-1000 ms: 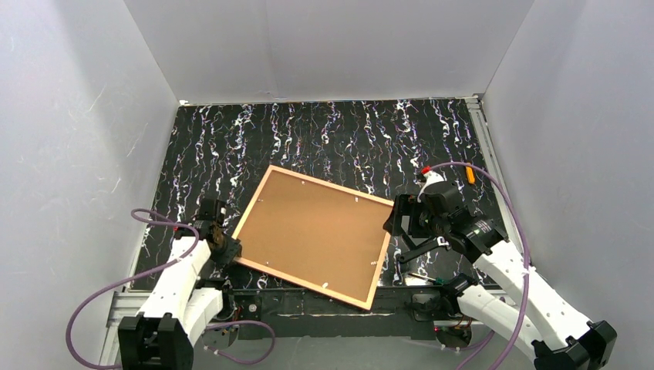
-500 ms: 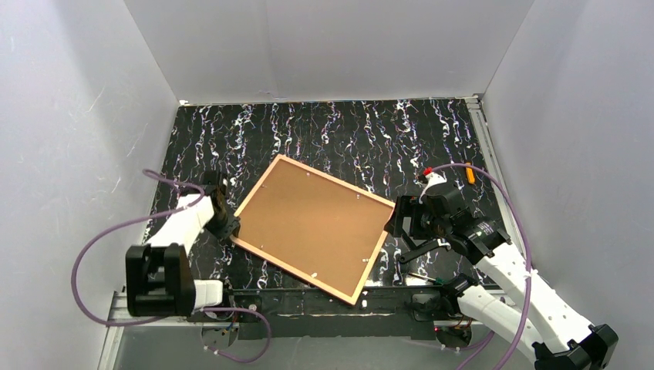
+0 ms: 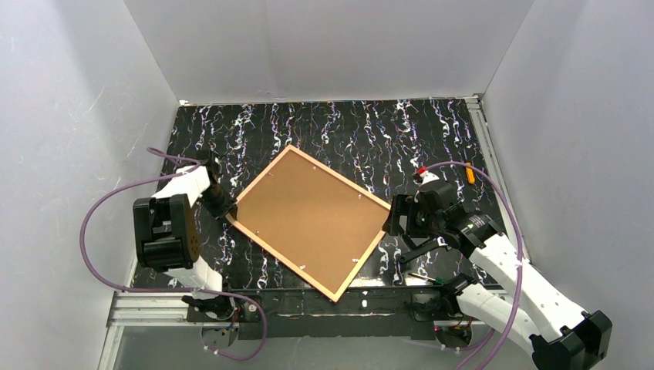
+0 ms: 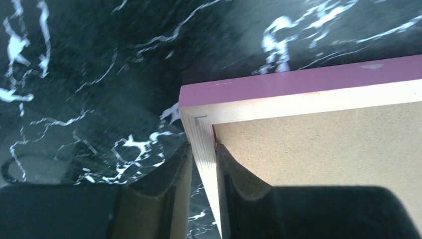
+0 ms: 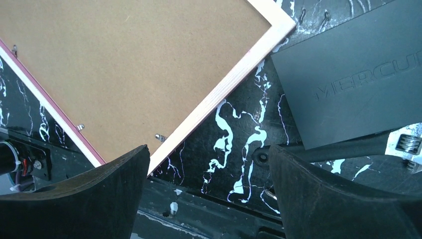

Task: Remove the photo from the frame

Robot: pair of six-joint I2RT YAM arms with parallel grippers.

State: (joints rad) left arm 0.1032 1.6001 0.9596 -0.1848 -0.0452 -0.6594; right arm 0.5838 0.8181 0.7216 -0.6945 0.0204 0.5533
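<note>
Toward the surface's (image 3: 347,131) left edge, left jaws clamp the frame's (image 3: 308,223) corner rail; right jaws gape empty just beside the opposite corner. Frame lies face-down, long axis far-left to near-right; photo hidden underneath.
</note>
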